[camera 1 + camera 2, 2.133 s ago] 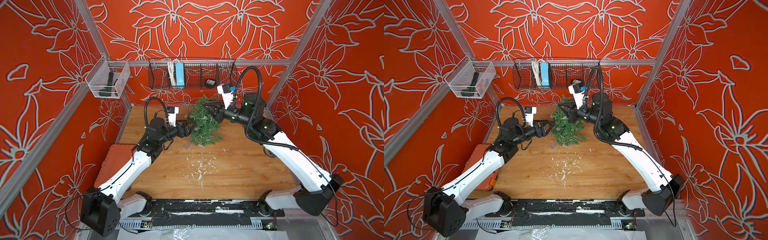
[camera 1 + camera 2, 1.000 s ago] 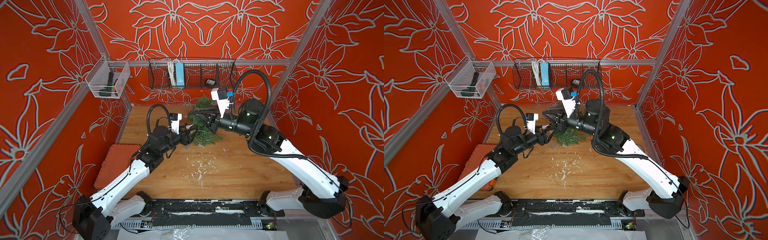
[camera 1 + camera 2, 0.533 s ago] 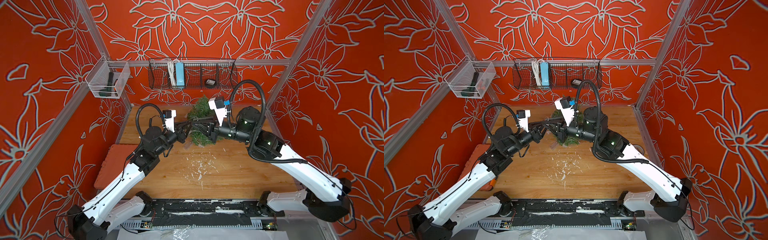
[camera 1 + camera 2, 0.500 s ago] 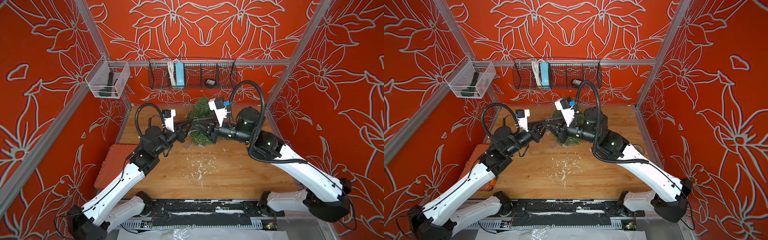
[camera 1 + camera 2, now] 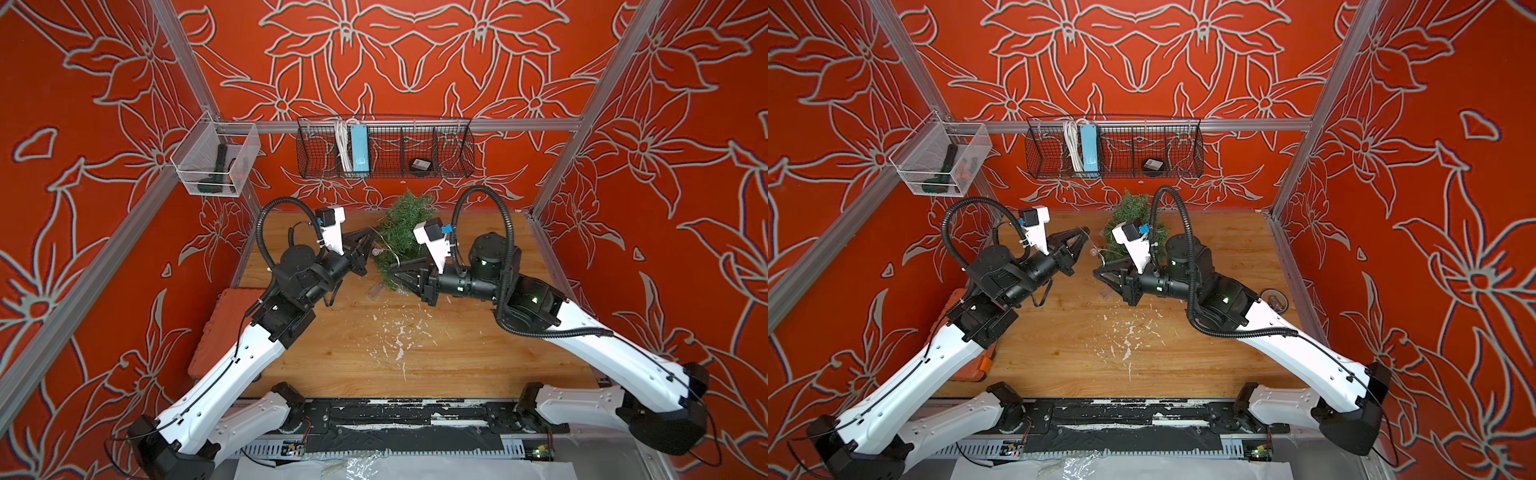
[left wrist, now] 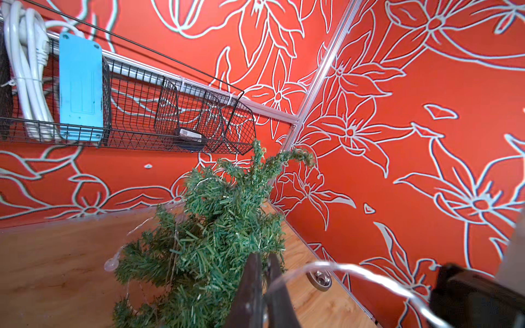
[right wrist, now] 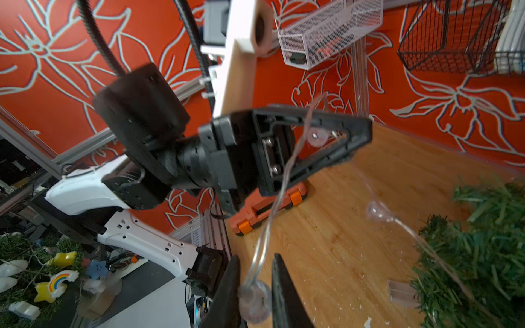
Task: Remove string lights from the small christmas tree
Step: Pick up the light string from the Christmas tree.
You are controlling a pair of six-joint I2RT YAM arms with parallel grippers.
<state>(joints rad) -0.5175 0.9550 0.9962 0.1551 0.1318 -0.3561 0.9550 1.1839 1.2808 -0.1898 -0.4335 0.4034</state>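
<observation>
The small christmas tree (image 5: 405, 230) (image 5: 1133, 222) lies at the back of the wooden table, its thin top bent toward the back wall (image 6: 295, 154). The string lights' silvery wire (image 5: 386, 253) runs off its near branches. My left gripper (image 5: 368, 241) (image 6: 262, 258), left of the tree, is shut on the wire (image 6: 341, 268). My right gripper (image 5: 392, 275) (image 7: 254, 261), in front of the tree, is shut on a clear bulb (image 7: 254, 296). Loose bulbs (image 7: 375, 211) (image 6: 110, 264) hang between. A small clear box (image 5: 374, 291) rests on the table.
A black wire basket (image 5: 384, 153) hangs on the back rail and a white mesh bin (image 5: 212, 166) on the left wall. An orange case (image 5: 976, 365) sits at the table's left edge. White flecks (image 5: 399, 336) litter the middle. A small metal disc (image 5: 1273, 299) lies near the right wall.
My left gripper has closed on the wire and risen, still beside the tree. The right gripper, still holding its bulb, shifted left and toward the front.
</observation>
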